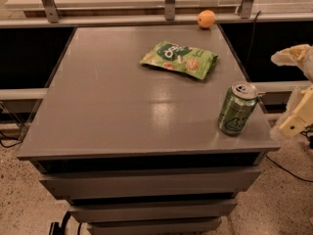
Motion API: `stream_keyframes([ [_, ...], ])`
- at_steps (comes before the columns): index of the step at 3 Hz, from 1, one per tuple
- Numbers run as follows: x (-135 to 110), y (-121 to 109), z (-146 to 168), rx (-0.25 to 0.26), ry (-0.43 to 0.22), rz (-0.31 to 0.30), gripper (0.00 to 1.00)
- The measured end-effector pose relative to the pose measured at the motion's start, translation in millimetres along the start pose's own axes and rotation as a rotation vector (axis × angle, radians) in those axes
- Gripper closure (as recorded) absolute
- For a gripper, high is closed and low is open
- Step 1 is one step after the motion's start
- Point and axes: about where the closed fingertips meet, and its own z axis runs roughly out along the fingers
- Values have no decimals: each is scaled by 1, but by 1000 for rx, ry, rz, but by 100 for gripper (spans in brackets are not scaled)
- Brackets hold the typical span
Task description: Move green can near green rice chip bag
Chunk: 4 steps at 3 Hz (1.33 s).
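1. Grey table [112,111], speckled floor [19,199].
2. Green can [237,108] stands upright at the near-right corner, top up; green rice chip bag [179,58] lies flat, farther back.
3. Gripper [295,117] sits right of the can (it is open).

Counting one can [237,109] and one bag [180,58] resting on one table [122,92], one orange [206,18] sitting by its far edge, and one end effector [292,125] hanging off the right side, near the can. Totalling three loose items.

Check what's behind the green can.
Behind the green can: grey tabletop, the green rice chip bag back-left and an orange at the far edge. The can hides the patch behind it. The gripper hangs right of the tabletop.
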Motion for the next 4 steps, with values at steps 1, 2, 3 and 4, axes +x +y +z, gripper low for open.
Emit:
stream_keyframes([
  [1, -6, 3, 13, 0, -131, 17, 0],
  [2, -12, 2, 26, 40, -201, 54, 0],
  [3, -13, 3, 30, 39, -202, 55, 0],
  [4, -8, 1, 40, 51, -247, 63, 0],
])
